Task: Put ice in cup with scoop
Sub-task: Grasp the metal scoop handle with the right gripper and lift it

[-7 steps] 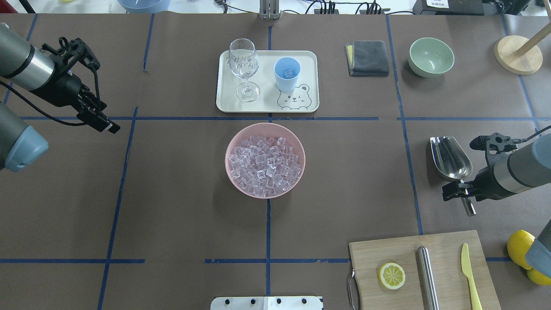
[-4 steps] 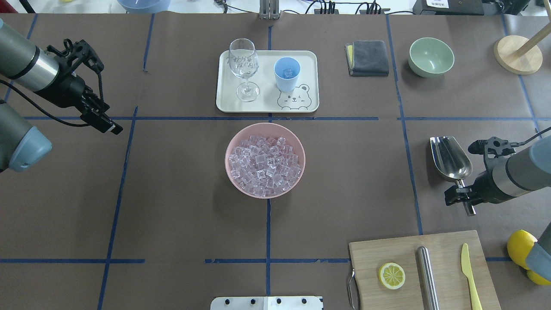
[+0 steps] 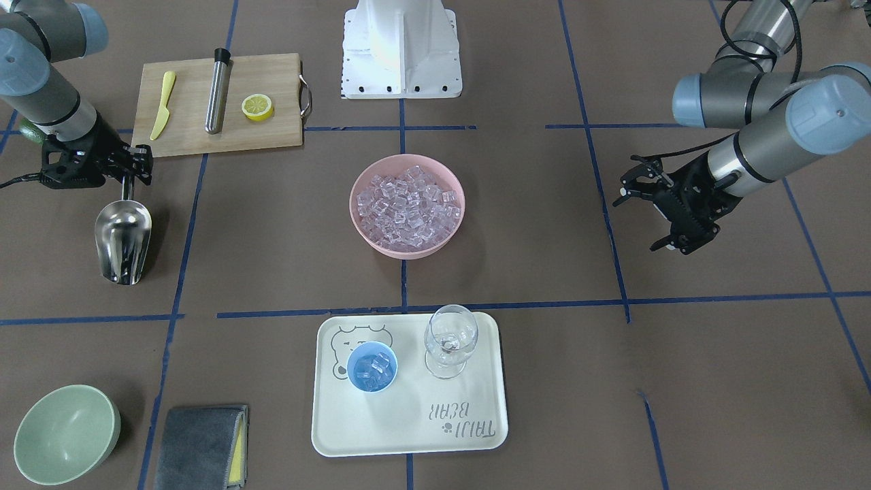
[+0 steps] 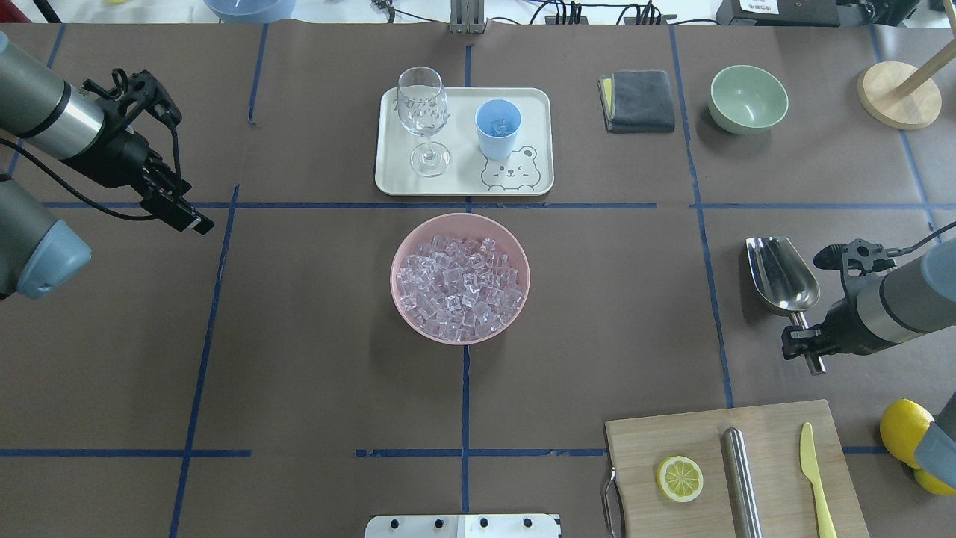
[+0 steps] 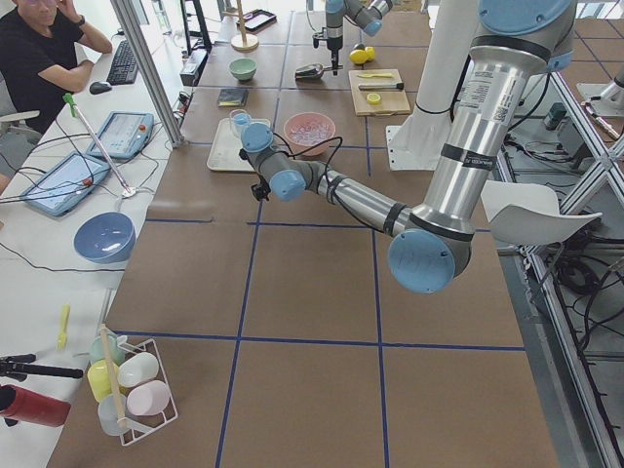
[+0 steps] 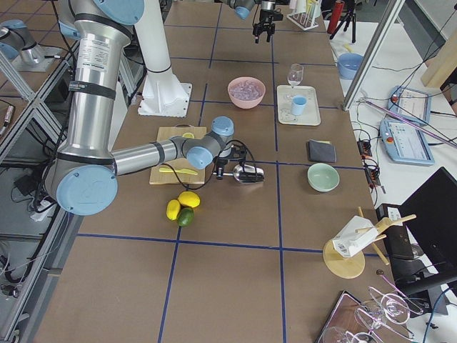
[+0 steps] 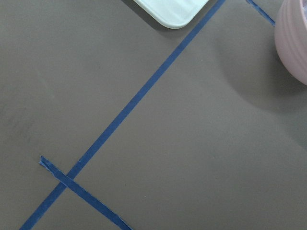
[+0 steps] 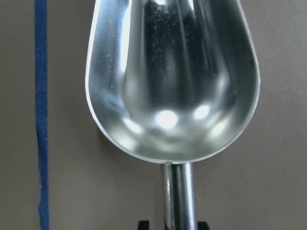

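Note:
The steel scoop lies on the table at the right, empty, with its handle pointing at my right gripper. The right wrist view shows the scoop filling the frame and the gripper's fingertips standing open on either side of the handle. The light-blue cup stands on the white tray with a few ice cubes in it. A pink bowl at the centre is full of ice. My left gripper hovers open and empty at the far left.
A wine glass stands beside the cup on the tray. A grey cloth, a green bowl and a wooden stand are at the back right. A cutting board with a lemon slice, steel cylinder and knife is front right, with lemons beside it.
My right gripper has moved down at the scoop's handle and partly closed its jaws. The scoop has stayed in place. My left arm has shifted slightly.

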`<state>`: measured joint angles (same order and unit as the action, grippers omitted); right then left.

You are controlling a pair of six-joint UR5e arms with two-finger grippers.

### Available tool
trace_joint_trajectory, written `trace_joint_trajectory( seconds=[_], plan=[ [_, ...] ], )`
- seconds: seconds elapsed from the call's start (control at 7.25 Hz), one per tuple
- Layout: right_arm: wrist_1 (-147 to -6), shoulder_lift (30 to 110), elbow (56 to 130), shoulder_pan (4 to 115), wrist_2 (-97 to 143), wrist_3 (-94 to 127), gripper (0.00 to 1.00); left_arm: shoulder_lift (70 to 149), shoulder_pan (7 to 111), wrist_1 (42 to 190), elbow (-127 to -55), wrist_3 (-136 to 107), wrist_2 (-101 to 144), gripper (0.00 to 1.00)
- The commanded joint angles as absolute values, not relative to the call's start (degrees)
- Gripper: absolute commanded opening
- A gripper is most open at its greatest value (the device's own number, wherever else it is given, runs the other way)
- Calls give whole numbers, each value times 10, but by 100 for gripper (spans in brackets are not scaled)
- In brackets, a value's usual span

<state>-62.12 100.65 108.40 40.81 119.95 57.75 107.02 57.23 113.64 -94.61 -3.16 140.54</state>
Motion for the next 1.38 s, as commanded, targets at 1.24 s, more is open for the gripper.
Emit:
trace_joint_trajectory(
  seconds=[1.24],
  plan=[
    [-626, 1020, 1268, 470, 1168, 500, 0, 1083, 563, 1138, -954, -59, 1405, 100]
  ],
)
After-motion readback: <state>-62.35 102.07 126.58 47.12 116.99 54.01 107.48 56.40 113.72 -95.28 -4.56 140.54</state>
